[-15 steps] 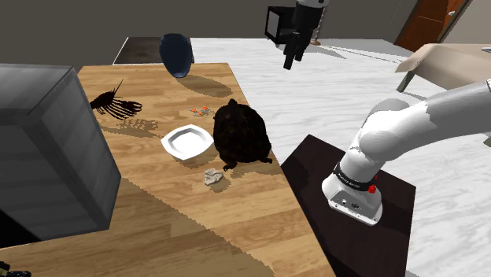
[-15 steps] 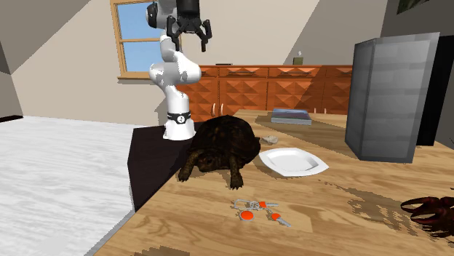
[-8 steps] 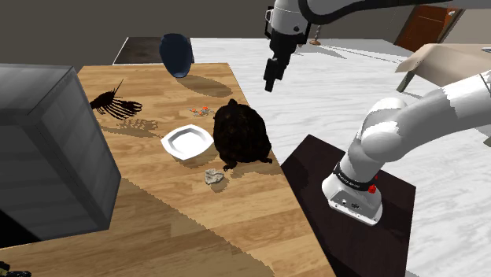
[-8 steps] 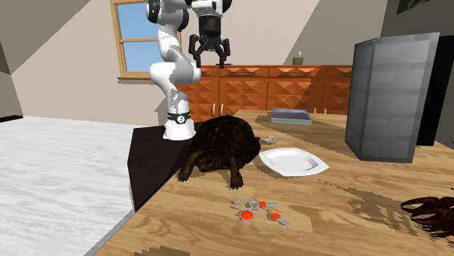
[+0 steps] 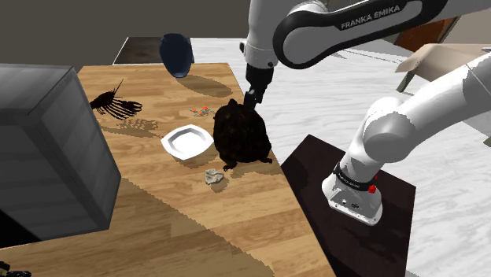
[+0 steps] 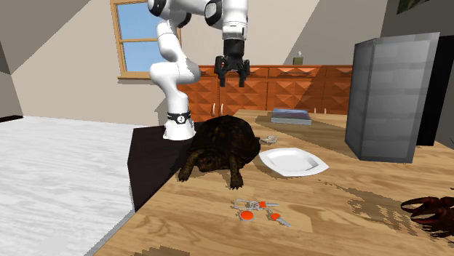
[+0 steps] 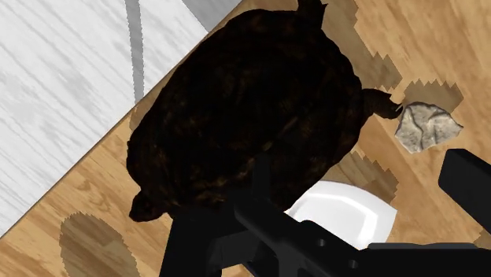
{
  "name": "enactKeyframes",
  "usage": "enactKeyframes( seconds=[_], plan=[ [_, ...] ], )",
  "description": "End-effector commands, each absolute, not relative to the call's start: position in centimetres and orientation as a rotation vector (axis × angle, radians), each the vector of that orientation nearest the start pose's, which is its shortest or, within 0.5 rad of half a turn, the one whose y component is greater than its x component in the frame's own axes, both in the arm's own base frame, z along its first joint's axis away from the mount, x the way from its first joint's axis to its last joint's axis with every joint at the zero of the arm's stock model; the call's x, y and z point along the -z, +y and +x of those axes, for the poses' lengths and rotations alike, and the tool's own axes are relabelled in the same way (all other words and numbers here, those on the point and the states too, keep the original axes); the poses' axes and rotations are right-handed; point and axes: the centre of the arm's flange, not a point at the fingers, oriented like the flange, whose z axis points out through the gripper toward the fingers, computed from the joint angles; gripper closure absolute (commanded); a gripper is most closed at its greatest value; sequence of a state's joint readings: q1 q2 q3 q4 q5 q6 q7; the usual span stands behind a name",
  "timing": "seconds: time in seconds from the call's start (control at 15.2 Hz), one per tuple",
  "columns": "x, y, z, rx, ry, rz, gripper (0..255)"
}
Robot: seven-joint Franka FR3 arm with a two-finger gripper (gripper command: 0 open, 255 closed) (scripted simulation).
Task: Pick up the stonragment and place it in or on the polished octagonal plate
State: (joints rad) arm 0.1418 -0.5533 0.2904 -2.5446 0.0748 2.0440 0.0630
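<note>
A pale grey stone fragment (image 5: 212, 176) lies on the wooden table, near the front of a big dark tortoise (image 5: 241, 132). A white angular plate (image 5: 187, 142) sits to the shoulder view's left of the tortoise and holds nothing. My black gripper (image 5: 252, 99) hangs open just above the tortoise's far side, well off from the stone. In the second exterior view the gripper (image 6: 232, 77) stands high over the tortoise (image 6: 222, 144), with the plate (image 6: 292, 161) and stone (image 6: 270, 138) to the tortoise's right. The wrist view looks down on the tortoise (image 7: 244, 118), stone (image 7: 426, 126) and plate (image 7: 346, 216).
A tall grey box (image 5: 47, 149) fills the shoulder view's left. A dark lobster-like figure (image 5: 116, 104), a set of keys (image 5: 201, 110) and a dark blue vase (image 5: 176, 53) lie farther along the table. A book (image 6: 292, 115) rests beside the box (image 6: 385, 98). The black stand (image 5: 362, 212) borders the table.
The arm has swung down and toward the table, carrying the open gripper from high beyond the table's edge to just over the tortoise. Nothing on the table has moved.
</note>
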Motion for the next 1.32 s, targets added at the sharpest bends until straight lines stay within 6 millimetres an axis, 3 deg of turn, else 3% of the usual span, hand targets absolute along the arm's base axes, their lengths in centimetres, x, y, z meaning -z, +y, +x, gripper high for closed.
enactKeyframes(
  seconds=[0.0,1.06,1.25],
  plan=[
    [-43.3,18.4,35.0,0.089,-0.521,-3.181,0],
    [-27.8,34.0,35.0,0.091,-0.874,-3.191,0],
    [-26.6,34.0,35.1,0.091,-0.878,-3.191,0]
  ],
)
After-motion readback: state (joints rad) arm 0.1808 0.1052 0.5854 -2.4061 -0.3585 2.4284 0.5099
